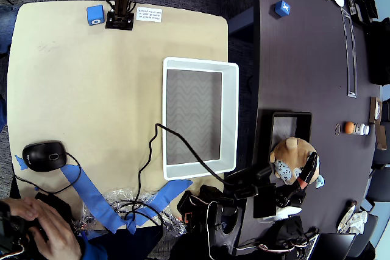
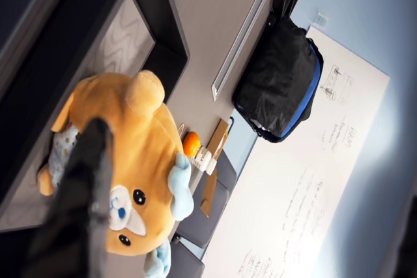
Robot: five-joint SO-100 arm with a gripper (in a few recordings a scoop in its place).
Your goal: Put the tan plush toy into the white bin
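Tan plush toy (image 1: 291, 156) — golden bear with pale blue ears, at the near end of a black tray (image 1: 291, 127) on the dark table (image 1: 304, 59), well to the right of the white bin (image 1: 230, 117) in the overhead view.

Gripper (image 1: 309, 172) — dark fingers are near the toy's side; in the wrist view one finger crosses its body (image 2: 140, 161). Open, with the fingers wide apart, not yet closed on it for lifting.

White bin — holds nothing, on the tan table (image 1: 79, 89).
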